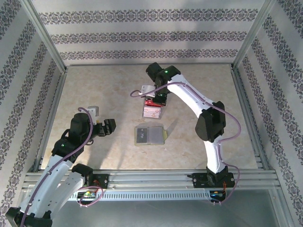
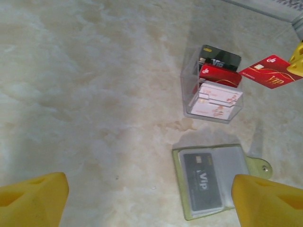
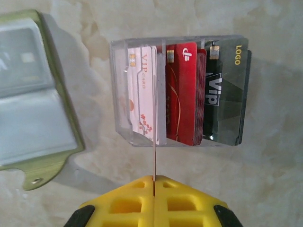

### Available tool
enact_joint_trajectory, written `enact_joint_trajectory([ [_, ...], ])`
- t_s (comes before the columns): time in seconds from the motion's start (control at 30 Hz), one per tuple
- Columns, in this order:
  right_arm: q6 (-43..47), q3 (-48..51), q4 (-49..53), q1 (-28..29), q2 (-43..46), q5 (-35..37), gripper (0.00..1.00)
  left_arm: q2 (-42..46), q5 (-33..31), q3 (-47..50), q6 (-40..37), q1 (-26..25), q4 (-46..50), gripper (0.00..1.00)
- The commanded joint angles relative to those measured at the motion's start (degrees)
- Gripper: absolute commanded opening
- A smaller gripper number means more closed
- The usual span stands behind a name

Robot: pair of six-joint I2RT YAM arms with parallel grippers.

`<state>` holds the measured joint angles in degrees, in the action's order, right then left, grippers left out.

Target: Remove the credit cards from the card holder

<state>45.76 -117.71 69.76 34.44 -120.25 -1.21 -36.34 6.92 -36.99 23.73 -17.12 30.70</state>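
The card holder [image 1: 156, 135] lies open on the table, olive-edged, with a dark VIP credit card [image 2: 202, 181] in its left pocket [image 2: 178, 183]. My left gripper [image 2: 149, 208] hovers open to its left, one yellow finger [image 2: 267, 201] over the holder's right half; it is also in the top view [image 1: 107, 127]. My right gripper [image 3: 154, 183] is shut on a red credit card [image 2: 269, 71], seen edge-on [image 3: 154, 158] in the right wrist view, held above a clear tray [image 3: 118, 85]. From above, this gripper [image 1: 154, 98] sits over the tray's back right edge.
The clear tray [image 2: 187, 88] holds white floral, red and black cards upright in compartments [image 1: 144, 112]. The card holder [image 3: 28, 123] lies to the tray's near side. Patterned walls and metal rails enclose the table.
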Motion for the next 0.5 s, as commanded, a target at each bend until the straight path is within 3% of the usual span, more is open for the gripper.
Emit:
enact_joint_trajectory([
  [0.0,4.64,-2.98,1.24,1.01,-2.55,5.37,0.00,-0.38,-1.85,-0.54,-2.00,0.82,2.32,0.89],
  [0.47,8.02,-8.56,-2.26,1.87,-10.13,7.99,0.00,-1.71,-1.63,-0.10,-1.27,0.87,1.99,0.90],
])
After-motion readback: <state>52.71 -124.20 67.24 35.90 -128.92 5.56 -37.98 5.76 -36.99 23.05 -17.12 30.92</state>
